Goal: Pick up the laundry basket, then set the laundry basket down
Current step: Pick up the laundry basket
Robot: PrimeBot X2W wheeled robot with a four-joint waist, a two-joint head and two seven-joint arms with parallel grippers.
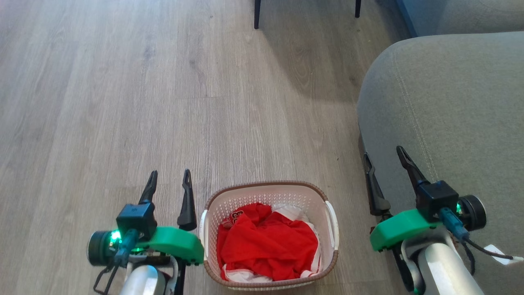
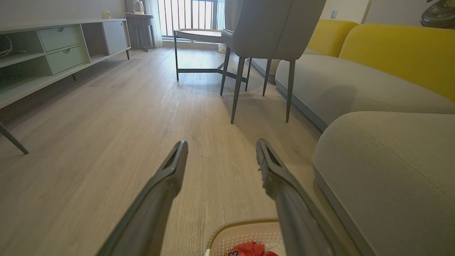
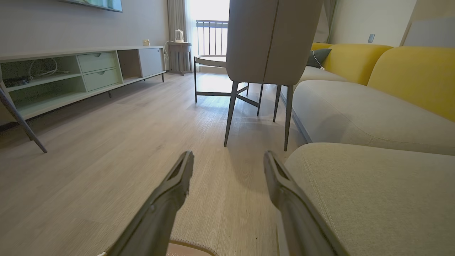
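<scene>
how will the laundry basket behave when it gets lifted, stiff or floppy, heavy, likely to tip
Probably stiff: the laundry basket has perforated plastic walls, so it should keep its shape. Likely light, since only some clothes lie inside. Lifted by one handle alone it may tilt.

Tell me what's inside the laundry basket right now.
The laundry basket holds a crumpled red garment with white trim, and white fabric peeks out at its far right side. The clothes cover the basket's bottom, so anything underneath them cannot be seen.
</scene>
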